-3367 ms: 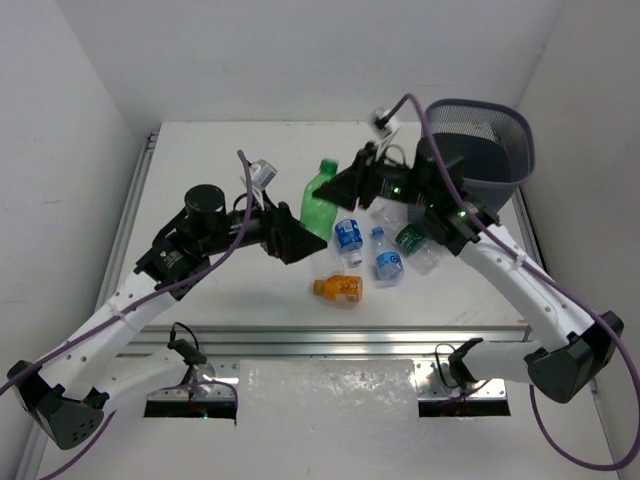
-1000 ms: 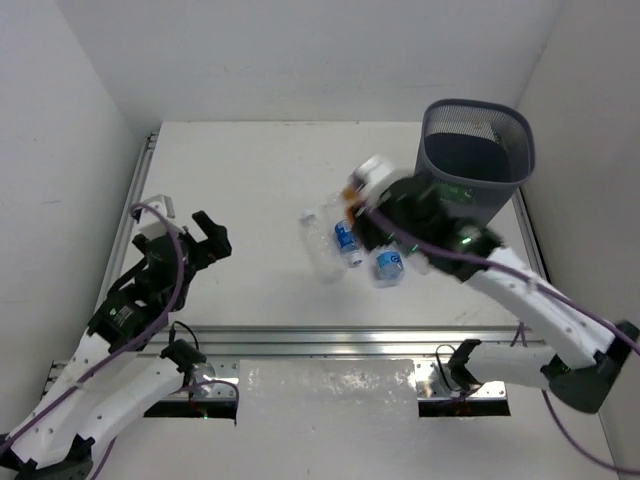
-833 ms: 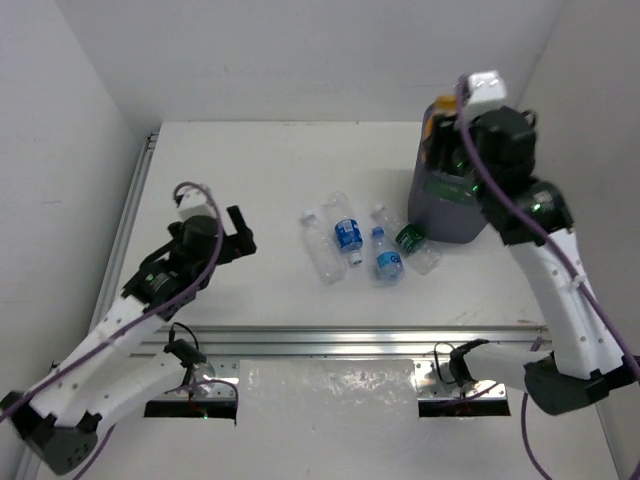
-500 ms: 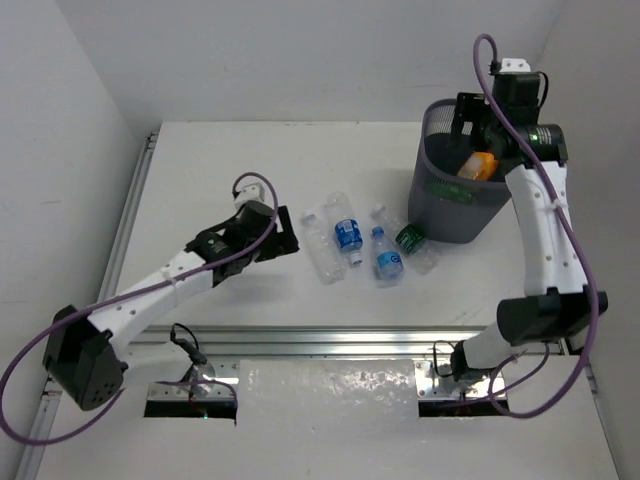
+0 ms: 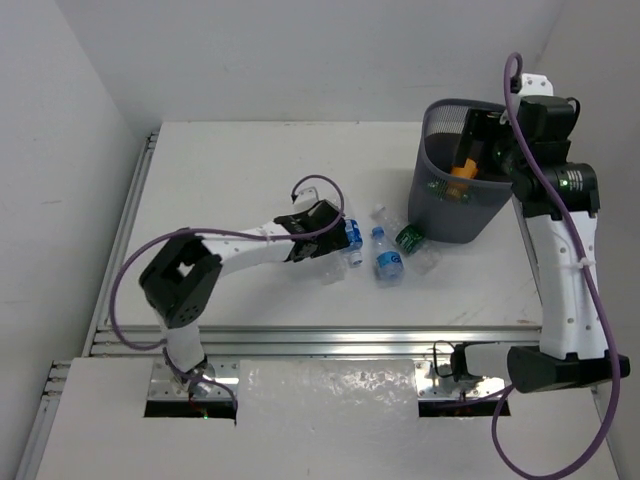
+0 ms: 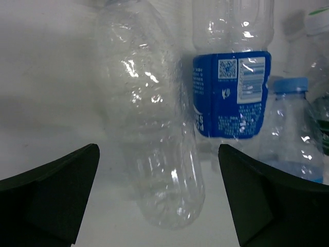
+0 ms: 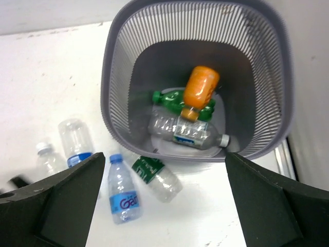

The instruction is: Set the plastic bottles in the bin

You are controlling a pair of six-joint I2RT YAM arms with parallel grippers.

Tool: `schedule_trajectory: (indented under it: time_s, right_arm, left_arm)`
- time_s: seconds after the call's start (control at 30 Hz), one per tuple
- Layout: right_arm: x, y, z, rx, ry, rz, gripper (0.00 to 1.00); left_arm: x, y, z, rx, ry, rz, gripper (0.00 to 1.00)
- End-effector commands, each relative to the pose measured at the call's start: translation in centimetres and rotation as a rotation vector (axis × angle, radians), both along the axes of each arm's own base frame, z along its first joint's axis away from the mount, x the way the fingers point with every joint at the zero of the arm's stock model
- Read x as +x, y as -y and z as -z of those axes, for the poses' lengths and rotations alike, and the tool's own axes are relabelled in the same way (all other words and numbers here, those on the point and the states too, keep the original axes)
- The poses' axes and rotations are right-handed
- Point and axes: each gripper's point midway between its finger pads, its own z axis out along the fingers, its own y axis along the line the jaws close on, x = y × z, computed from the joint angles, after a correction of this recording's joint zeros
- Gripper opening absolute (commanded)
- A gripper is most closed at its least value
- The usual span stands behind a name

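My left gripper (image 6: pixel 159 206) is open and low over the table, its fingers on either side of the base of a clear unlabelled bottle (image 6: pixel 154 128) without touching it. Beside that bottle lie a blue-labelled bottle (image 6: pixel 231 77) and a small blue-capped one (image 6: pixel 290 134). My right gripper (image 7: pixel 164 206) hangs open and empty above the grey mesh bin (image 7: pixel 110 77). Inside the bin lie an orange bottle (image 7: pixel 201 87), a green bottle (image 7: pixel 175 98) and a clear white-labelled bottle (image 7: pixel 185 131). A green-labelled bottle (image 7: pixel 157 177) rests against the bin's foot.
In the top view the bin (image 5: pixel 430 185) stands at the table's far right, with the loose bottles clustered just to its left (image 5: pixel 388 258). The left arm (image 5: pixel 250 245) stretches low across the table toward them. A metal rail (image 5: pixel 320 335) runs along the near edge.
The right arm carried the orange bottle up from the cluster over the bin and let it go; it now lies inside. The left arm swung right to the clear bottle.
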Motion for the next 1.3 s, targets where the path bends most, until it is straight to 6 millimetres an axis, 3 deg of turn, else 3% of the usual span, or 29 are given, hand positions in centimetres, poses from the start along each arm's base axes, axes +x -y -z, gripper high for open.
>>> schedule_trajectory:
  time_s: [0.0,0.1,0.13,0.17,0.2,0.23,0.27,0.3,0.33,0.37,0.4,0.43,0.47,0.5,0.53,0.57,0.6,0.73,0.83,0.93,0.97,1.03,1.07,1.1,1.13,1.17,1.2,1.23,1.27]
  right_arm:
    - [1.3,-1.9,1.7,0.064,-0.022,-0.070,0.99]
    - [0.8,-2.5,1.8,0.088,-0.024,-0.094,0.99]
    - [0.6,-3.1,1.8,0.111,-0.025,-0.120,0.99]
    - [0.3,-3.4,1.8,0.124,-0.022,-0.130,0.99]
    - [0.0,-4.2,1.8,0.150,-0.019,-0.165,0.99]
    - [-0.5,-6.2,1.9,0.213,-0.025,-0.254,0.99]
    - [-0.7,-7.8,2.6,0.254,-0.031,-0.324,0.99]
    - [-1.7,-9.8,2.2,0.308,-0.013,-0.405,0.99]
    - [-2.6,-13.3,0.9,0.395,0.041,-0.603,0.99]
    - [-4.0,-16.0,3.3,0.467,-0.018,-0.716,0.99]
    - [-5.4,-18.2,3.1,0.548,-0.024,-0.813,0.99]
    - [-8.0,-21.6,3.6,0.605,-0.024,-1.010,0.99]
    - [-9.1,-22.9,3.9,0.627,-0.030,-1.073,0.99]
    - [-10.0,-24.0,4.2,0.641,-0.033,-1.123,0.99]
    - [-11.5,-25.8,4.9,0.646,-0.026,-1.204,0.99]
    - [-12.3,-26.5,5.0,0.677,-0.041,-1.234,0.99]
    - [-13.5,-27.5,5.1,0.703,-0.035,-1.313,0.99]
    - [-15.2,-29.3,4.1,0.735,-0.010,-1.385,0.99]
    - [-14.7,-30.0,4.0,0.692,0.016,-1.346,0.99]
    - [-14.3,-30.4,4.1,0.685,0.014,-1.327,0.96]
    - [-14.3,-30.6,4.2,0.686,0.007,-1.327,0.89]
    - [-14.5,-30.7,4.3,0.687,0.003,-1.342,0.64]
    - [-14.6,-30.6,4.2,0.682,0.009,-1.345,0.38]
    - [-14.4,-30.4,4.5,0.669,0.000,-1.322,0.11]
    - [-13.7,-29.9,4.3,0.618,0.030,-1.282,0.00]
    - [-13.0,-28.9,3.2,0.569,0.086,-1.216,0.00]
    - [-10.2,-26.6,2.3,0.480,0.123,-0.992,0.00]
    - [-8.7,-24.5,1.4,0.403,0.166,-0.864,0.00]
    - [-7.4,-22.1,-0.1,0.345,0.217,-0.727,0.00]
  left_arm:
    - [1.7,1.6,1.6,-0.004,-0.005,-0.050,0.97]
    - [1.2,0.9,4.1,0.043,-0.065,-0.084,0.70]
    - [0.3,-0.2,5.3,0.067,-0.086,-0.101,0.42]
    - [-0.8,-1.5,5.5,0.069,-0.092,-0.127,0.34]
    - [-1.3,-2.2,5.1,0.063,-0.078,-0.134,0.27]
    - [-1.7,-2.9,4.5,0.061,-0.055,-0.144,0.11]
    - [-1.5,-2.7,1.2,-0.020,0.023,-0.143,0.03]
    - [-3.0,-3.6,1.3,-0.006,0.041,-0.092,0.00]
    - [-3.5,-3.4,-0.2,-0.035,0.093,-0.046,0.00]
    - [-4.0,-3.1,-3.6,-0.091,0.230,0.056,0.00]
    - [-5.3,-1.6,-5.2,-0.164,0.278,0.163,0.00]
    - [-5.5,0.1,-12.2,-0.368,0.481,0.247,0.00]
    - [-7.0,0.6,-14.0,-0.401,0.575,0.388,0.00]
    - [-10.0,1.4,-13.3,-0.478,0.584,0.540,0.00]
    - [-11.8,1.3,-17.9,-0.596,0.729,0.606,0.00]
    - [-13.7,1.4,-17.4,-0.624,0.740,0.707,0.00]
    - [-14.7,1.1,-19.4,-0.672,0.813,0.740,0.00]
    - [-17.1,1.7,-20.7,-0.733,0.839,0.875,0.00]
    - [-18.2,2.1,-21.8,-0.783,0.858,0.934,0.00]
    - [-18.5,2.4,-22.4,-0.810,0.865,0.957,0.04]
    - [-18.6,2.5,-22.6,-0.813,0.867,0.963,0.10]
    - [-18.2,2.8,-22.3,-0.797,0.850,0.962,0.18]
    - [-17.4,2.8,-23.1,-0.786,0.866,0.927,0.41]
    - [-16.5,2.9,-22.1,-0.749,0.814,0.884,0.59]
    - [-15.3,2.8,-23.0,-0.715,0.812,0.833,0.83]
    - [-12.9,2.0,-22.8,-0.649,0.804,0.696,0.90]
    - [-11.7,1.3,-19.8,-0.544,0.680,0.628,0.95]
    - [-10.7,0.7,-20.6,-0.498,0.666,0.568,0.99]
    - [-9.1,-0.8,-19.6,-0.419,0.642,0.458,1.00]
